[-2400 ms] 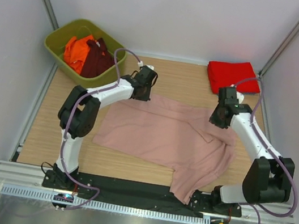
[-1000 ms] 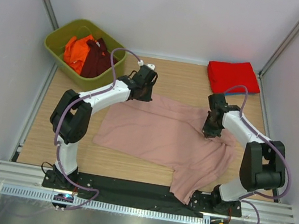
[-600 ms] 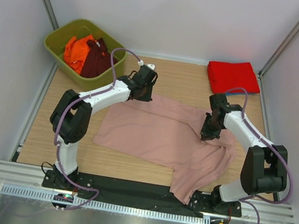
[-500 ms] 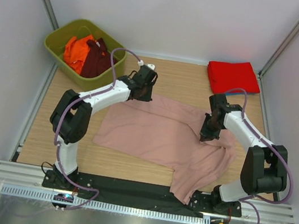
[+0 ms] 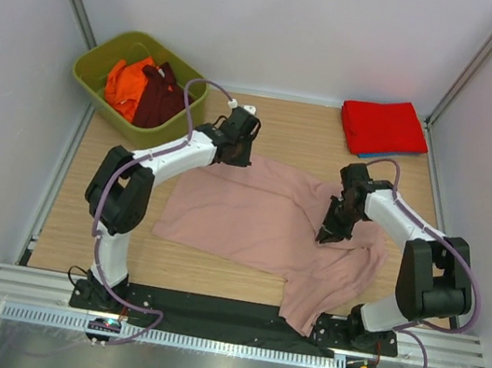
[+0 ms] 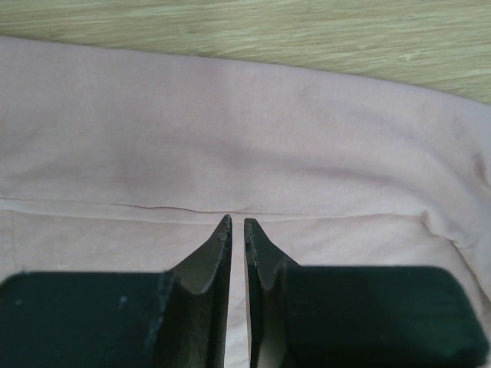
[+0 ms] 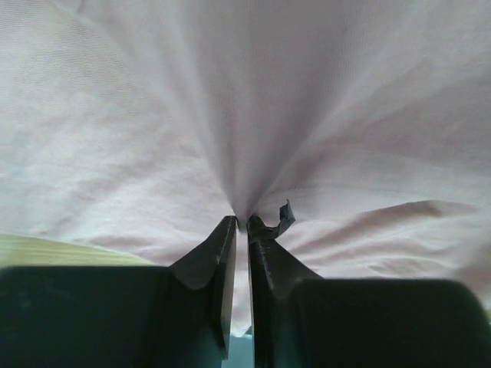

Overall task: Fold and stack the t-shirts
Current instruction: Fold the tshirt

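A dusty-pink t-shirt (image 5: 250, 213) lies spread across the wooden table, plain side up, with its near right part hanging over the front edge. My left gripper (image 5: 233, 155) is at the shirt's far left edge. In the left wrist view its jaws (image 6: 237, 222) are closed to a thin slit with nothing in it. My right gripper (image 5: 325, 234) is shut on a pinch of the shirt's right part. In the right wrist view (image 7: 242, 222) the cloth (image 7: 230, 92) bunches into its tips. A folded red t-shirt (image 5: 383, 125) lies at the far right on a blue one (image 5: 391, 155).
An olive-green basket (image 5: 90, 73) stands at the far left corner and holds an orange t-shirt (image 5: 126, 84) and a maroon one (image 5: 158, 99). White walls close in both sides. A black strip runs along the table's near edge.
My right gripper has moved from the shirt's far right part toward the near left, dragging a fold of pink cloth with it. The left gripper has stayed at the far edge.
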Robot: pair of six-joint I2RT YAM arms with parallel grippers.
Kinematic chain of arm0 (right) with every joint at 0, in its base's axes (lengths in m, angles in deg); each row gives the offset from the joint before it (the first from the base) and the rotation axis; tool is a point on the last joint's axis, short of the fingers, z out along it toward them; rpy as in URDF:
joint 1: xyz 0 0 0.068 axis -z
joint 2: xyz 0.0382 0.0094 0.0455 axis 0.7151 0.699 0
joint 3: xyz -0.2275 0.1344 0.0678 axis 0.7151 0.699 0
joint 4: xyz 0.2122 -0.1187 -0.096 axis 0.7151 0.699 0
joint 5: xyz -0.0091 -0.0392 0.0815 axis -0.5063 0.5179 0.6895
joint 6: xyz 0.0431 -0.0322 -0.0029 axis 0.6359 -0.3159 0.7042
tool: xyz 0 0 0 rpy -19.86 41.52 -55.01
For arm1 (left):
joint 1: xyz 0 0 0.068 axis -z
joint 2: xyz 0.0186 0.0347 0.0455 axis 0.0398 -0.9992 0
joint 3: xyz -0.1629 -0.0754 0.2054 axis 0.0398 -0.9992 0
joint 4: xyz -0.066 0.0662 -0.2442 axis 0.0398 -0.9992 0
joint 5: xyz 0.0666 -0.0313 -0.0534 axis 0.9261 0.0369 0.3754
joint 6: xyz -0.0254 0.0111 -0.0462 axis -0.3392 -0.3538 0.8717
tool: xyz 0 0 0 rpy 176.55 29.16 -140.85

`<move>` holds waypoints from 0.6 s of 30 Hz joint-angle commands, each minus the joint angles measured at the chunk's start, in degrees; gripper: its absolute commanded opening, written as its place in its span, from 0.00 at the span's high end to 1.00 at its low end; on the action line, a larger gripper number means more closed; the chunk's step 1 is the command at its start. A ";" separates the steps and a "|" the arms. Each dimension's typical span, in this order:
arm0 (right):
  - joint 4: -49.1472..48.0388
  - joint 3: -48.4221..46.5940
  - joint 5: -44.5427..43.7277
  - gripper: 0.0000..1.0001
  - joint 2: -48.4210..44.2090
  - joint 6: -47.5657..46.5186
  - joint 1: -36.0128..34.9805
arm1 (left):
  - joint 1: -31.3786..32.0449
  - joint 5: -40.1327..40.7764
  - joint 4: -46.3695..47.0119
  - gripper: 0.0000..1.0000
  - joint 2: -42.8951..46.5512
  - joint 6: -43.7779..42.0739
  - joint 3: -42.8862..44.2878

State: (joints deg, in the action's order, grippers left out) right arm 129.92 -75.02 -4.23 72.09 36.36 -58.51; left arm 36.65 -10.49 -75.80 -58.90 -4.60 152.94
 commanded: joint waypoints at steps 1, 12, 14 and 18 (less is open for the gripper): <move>-4.65 -1.32 3.80 0.77 -2.51 2.82 2.13 | 0.00 0.28 -0.56 0.88 -0.48 -1.13 3.39; -10.45 -18.01 -8.93 0.53 5.82 0.19 17.52 | 0.00 0.63 -1.00 0.88 -1.19 -1.66 4.27; -11.07 -20.21 -11.30 0.53 9.24 -0.51 18.05 | -0.09 0.90 -1.18 0.88 -1.45 -1.83 4.35; -12.40 -25.04 -12.64 0.58 14.60 -0.60 19.36 | -0.35 0.29 -1.44 0.89 -2.50 -2.01 4.97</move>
State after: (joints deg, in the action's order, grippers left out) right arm 119.36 -96.22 -13.73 83.74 36.80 -39.41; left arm 36.65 -10.25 -77.00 -60.56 -5.80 155.41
